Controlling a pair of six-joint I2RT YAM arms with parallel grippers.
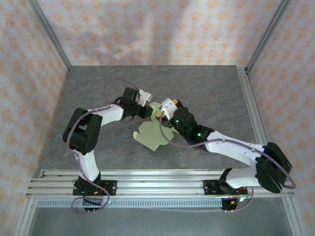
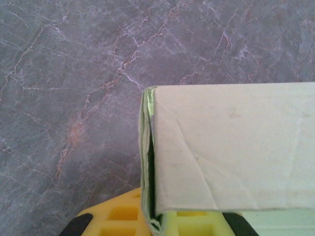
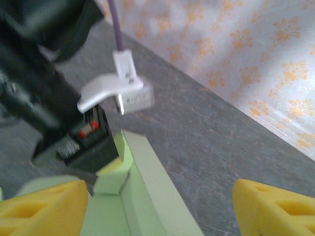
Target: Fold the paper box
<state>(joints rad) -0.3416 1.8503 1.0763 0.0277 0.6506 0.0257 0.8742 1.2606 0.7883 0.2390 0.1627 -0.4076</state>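
Pale green card: the box [image 1: 153, 133] is pinched at eleven o'clock by the left gripper [image 1: 149, 110], likely pinning the fold; right gripper [image 1: 161, 111], one o'clock, gapes wide, holding nothing.

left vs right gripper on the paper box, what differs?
Left gripper: jaws shut on a raised flap of the paper box. Right gripper: jaws wide apart, pinching nothing. Left arm reaches in from the left, right arm from the right. Shared: yellow fingers, both at the box's far end.
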